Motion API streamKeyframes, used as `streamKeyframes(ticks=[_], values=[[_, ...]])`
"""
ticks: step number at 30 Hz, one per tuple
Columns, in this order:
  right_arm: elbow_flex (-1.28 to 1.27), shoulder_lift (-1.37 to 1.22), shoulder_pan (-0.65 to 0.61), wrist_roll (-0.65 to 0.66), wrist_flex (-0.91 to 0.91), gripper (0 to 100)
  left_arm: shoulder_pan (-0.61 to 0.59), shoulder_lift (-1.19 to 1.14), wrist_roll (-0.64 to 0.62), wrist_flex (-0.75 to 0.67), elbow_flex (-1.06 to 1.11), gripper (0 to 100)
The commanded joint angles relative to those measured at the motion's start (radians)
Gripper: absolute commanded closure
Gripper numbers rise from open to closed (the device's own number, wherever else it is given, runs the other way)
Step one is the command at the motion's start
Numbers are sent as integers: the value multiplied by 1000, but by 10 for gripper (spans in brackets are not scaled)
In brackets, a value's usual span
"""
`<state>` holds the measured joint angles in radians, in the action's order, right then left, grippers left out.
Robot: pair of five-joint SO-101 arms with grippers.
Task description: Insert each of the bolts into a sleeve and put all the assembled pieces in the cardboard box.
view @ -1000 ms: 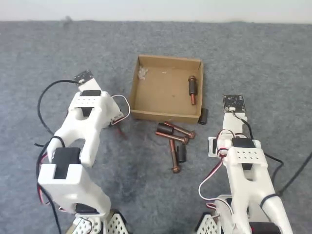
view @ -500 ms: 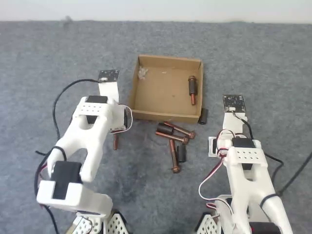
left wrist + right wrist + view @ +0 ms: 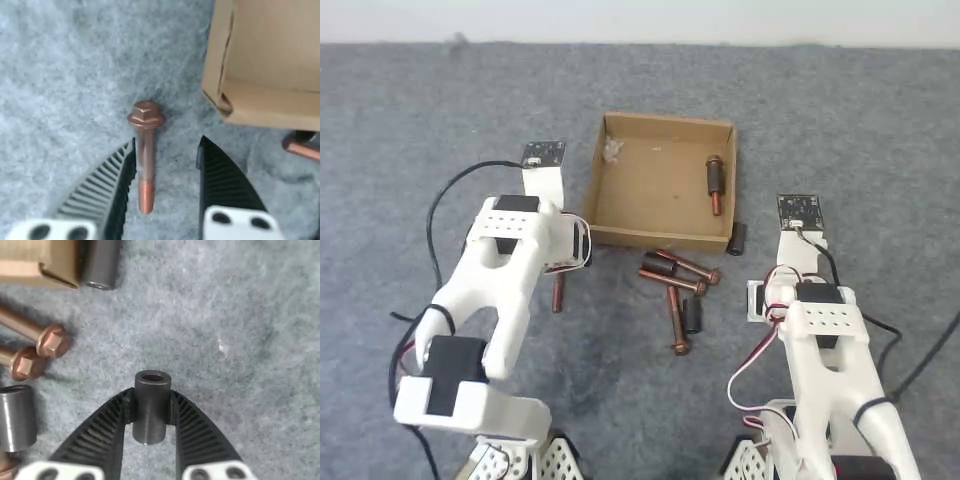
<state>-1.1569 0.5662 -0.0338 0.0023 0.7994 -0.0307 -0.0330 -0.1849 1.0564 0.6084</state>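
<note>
A copper bolt (image 3: pixel 145 155) lies on the grey carpet between the fingers of my open left gripper (image 3: pixel 165 170), its hex head pointing away from the wrist. The high view places this bolt (image 3: pixel 558 292) just left of the cardboard box (image 3: pixel 603 190). My right gripper (image 3: pixel 152 400) is shut on a short black sleeve (image 3: pixel 151 412), held nearly level just above the carpet. One bolt with a sleeve on it (image 3: pixel 715 183) lies inside the box at its right wall. Three loose bolts (image 3: pixel 675 280) and two black sleeves (image 3: pixel 692 315) lie in front of the box.
Another black sleeve (image 3: pixel 736 238) rests against the box's front right corner, which the right wrist view shows as a sleeve (image 3: pixel 100 262) beside the cardboard corner (image 3: pixel 40 262). Two bolt heads (image 3: pixel 52 340) lie near the held sleeve. Open carpet surrounds both arms.
The left arm has swung right toward the box, and its gripper now straddles the bolt on the carpet. The right arm has not moved.
</note>
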Motion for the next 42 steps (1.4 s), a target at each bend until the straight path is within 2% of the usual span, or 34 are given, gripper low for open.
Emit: streamKeyframes(ticks=[1, 8, 13, 19, 31, 34, 38, 42], values=[[6, 30, 5, 20, -13, 992, -11, -25, -11, 0, -30, 816], [6, 30, 5, 20, -13, 992, -43, -106, -107, 2, -91, 816], [-3, 31, 5, 20, -18, 992, -37, -107, -103, 0, -94, 825], [-5, 31, 5, 20, -18, 992, -5, -107, -18, -26, -94, 985], [-5, 31, 5, 20, -18, 992, 3, -107, -9, -31, -93, 988], [-8, 41, 5, 20, -18, 992, 2, -72, -8, -64, -77, 988], [0, 67, 2, 9, -10, 992, -9, 29, 3, -199, 13, 988], [-25, 105, -28, -77, -21, 992, -35, 101, 57, -292, 82, 988]])
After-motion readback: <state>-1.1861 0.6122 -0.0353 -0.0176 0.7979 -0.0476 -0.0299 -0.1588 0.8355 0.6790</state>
